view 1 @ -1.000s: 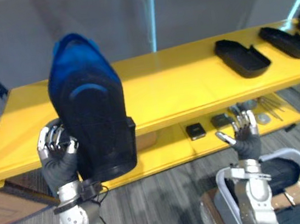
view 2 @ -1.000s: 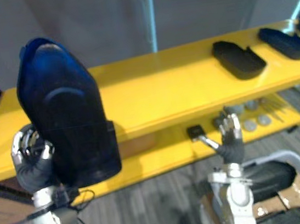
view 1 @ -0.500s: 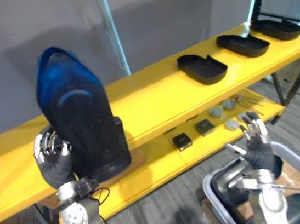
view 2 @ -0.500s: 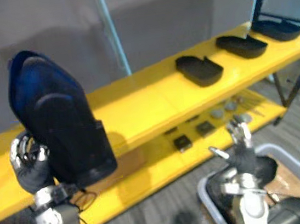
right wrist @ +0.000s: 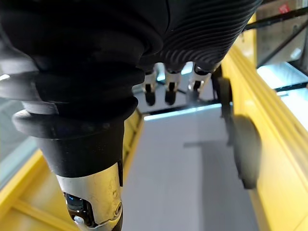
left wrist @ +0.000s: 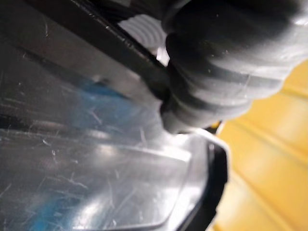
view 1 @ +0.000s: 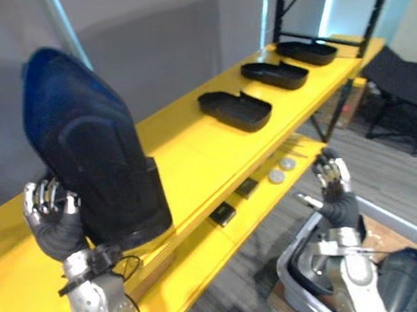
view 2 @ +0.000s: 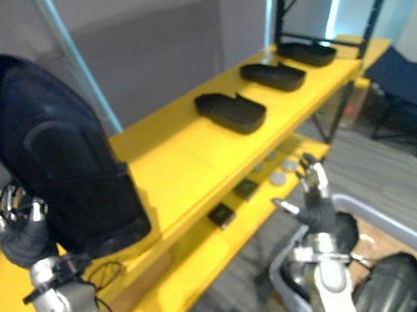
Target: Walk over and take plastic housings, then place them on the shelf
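A tall, dark plastic housing (view 1: 93,152) with a blue sheen near its top stands upright at the left of the scene. The robot's left hand (view 1: 55,226) grips it from the side, and curled fingers (view 1: 45,197) show at its left edge. Most of the palm is in plain view beside the housing. Its lower rim sits level with the top board of a long yellow shelf (view 1: 185,151), though it is impossible to tell whether the rim touches the board. The left wrist view, very close, shows the housing's glossy, scratched surface (left wrist: 96,168) beside the hand's ribbed cover.

Further along the top board three shallow black housings lie in a row, well apart from the held one: a near housing (view 1: 235,110), a middle housing (view 1: 275,75) and a far housing (view 1: 306,51).

The right hand (view 1: 337,199) is raised in front of the lower board (view 1: 198,253), holding nothing, with fingers straight up and the thumb out to the side. Below it is a grey bin (view 1: 293,264), partly cut off, and its dark contents are hard to make out. On the lower board lie small black blocks (view 1: 222,215) and round discs (view 1: 277,177), too small to identify.
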